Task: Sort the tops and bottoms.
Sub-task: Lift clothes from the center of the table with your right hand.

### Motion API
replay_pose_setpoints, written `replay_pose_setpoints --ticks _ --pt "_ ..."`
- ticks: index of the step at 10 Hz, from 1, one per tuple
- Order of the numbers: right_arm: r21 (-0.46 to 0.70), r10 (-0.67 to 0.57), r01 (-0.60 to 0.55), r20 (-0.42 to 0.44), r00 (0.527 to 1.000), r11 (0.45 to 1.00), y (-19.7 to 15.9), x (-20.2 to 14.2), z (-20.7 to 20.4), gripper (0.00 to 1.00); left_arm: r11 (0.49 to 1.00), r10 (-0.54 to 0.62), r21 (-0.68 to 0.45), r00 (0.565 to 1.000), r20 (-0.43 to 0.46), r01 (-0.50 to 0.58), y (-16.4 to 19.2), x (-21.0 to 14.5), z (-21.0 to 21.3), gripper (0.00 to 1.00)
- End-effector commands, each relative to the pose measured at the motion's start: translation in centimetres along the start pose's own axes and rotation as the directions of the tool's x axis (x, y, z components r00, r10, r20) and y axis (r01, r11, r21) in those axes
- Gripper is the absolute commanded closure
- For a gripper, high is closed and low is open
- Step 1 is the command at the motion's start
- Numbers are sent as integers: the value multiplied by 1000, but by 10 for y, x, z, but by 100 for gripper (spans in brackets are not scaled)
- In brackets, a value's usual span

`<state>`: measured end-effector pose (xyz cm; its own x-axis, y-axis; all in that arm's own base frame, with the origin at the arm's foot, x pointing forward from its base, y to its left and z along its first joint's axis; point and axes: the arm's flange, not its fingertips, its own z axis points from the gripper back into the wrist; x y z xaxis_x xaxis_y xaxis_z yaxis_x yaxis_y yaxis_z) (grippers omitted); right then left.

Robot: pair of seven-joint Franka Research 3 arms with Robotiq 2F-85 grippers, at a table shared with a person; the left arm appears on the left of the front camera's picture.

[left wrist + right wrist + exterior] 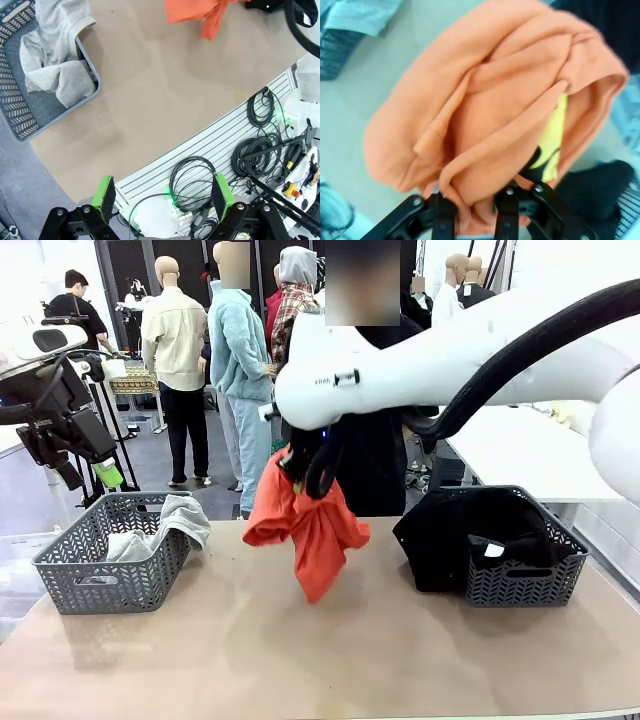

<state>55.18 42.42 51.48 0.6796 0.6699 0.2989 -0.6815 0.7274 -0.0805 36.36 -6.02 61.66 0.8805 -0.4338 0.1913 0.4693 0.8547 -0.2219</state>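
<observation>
Brown and flat, the table (250, 650) has two grey baskets on it, one at each end. Behind it a person in a dark top (372, 440) stands at the far side.

The left basket (110, 570) holds the light grey top (175, 520). Part of this top hangs over the basket's rim. In the left wrist view the grey top (55, 47) lies bunched up in that basket (20, 115), with one edge lying over the wall.

The right basket (520, 580) holds the black bottoms (470, 525). They fill the basket and spill over its left side, down toward the table.

The right arm reaches in from the right and goes across the middle. Its right hand (305, 465) is pinching the orange top (310, 525) at the top of the cloth. The orange top hangs down above the table, between the two baskets. Its low tip is close to the table, and I cannot tell if it touches. In the right wrist view the black fingers (442, 212) are pressed on a fold of the orange top (485, 105), and a bit of yellow and black print (551, 145) shows on the cloth.

The left hand (165, 197) is up high over the near edge of the table, to the left. Its green pads (104, 197) are spread wide apart and hold nothing. Black cables (260, 150) lie on the white rail below it.
</observation>
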Motion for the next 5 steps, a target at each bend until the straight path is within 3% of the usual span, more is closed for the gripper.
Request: replay_pose_setpoints --ticks 1,5 --pt "-69 -2 7 61 998 998 2 -1 24 100 1000 -5 14 1000 9 5 2 0 0 0" --pt "-102 30 -13 169 985 995 14 5 77 100 1000 -5 14 1000 9 5 2 0 0 0"
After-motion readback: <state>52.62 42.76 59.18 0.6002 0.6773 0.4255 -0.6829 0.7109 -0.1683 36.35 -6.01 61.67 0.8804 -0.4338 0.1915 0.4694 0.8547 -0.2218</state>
